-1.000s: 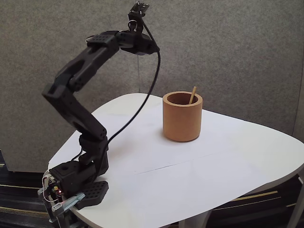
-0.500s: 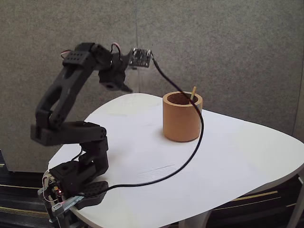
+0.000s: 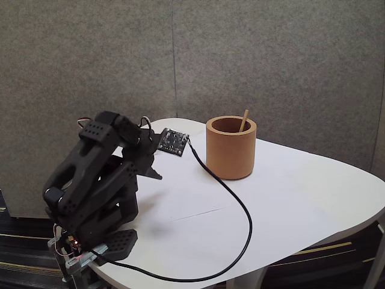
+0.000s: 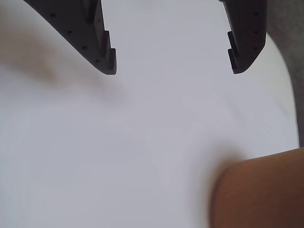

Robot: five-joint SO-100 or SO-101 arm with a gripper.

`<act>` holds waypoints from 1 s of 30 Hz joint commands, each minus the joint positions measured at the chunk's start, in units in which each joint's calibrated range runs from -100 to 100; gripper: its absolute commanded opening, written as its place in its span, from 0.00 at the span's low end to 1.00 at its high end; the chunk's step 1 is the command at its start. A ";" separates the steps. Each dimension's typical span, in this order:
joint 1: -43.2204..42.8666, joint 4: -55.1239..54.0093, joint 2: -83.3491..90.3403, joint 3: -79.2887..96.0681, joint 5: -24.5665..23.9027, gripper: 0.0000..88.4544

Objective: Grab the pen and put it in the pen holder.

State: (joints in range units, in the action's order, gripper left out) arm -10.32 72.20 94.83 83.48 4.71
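The fixed camera is standing off the table's (image 3: pixel 313 198) near edge, somewhat above it, looking across at a grey wall and taking in the folded arm (image 3: pixel 96 180) and the pen holder (image 3: pixel 231 147). The wrist camera is hanging close over the white tabletop, facing down past the spread gripper (image 4: pixel 173 66). Both are sharing the tabletop and, probably, the blurred pen holder (image 4: pixel 259 190).

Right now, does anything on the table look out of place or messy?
Nothing is spilled or damaged. The pen leans inside the pen holder, which stands upright. One untidy thing: a black cable loops loosely across the white table.
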 commanded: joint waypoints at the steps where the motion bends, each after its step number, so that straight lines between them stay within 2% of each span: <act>1: 0.80 6.19 0.45 2.98 -2.42 0.38; 6: 1.10 5.51 0.45 5.14 -4.16 0.38; 10: 1.10 3.31 0.45 9.84 -4.16 0.39; 30: 1.02 3.31 0.45 9.93 -3.95 0.38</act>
State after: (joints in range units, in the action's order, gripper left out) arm -9.59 75.34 95.34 93.32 0.71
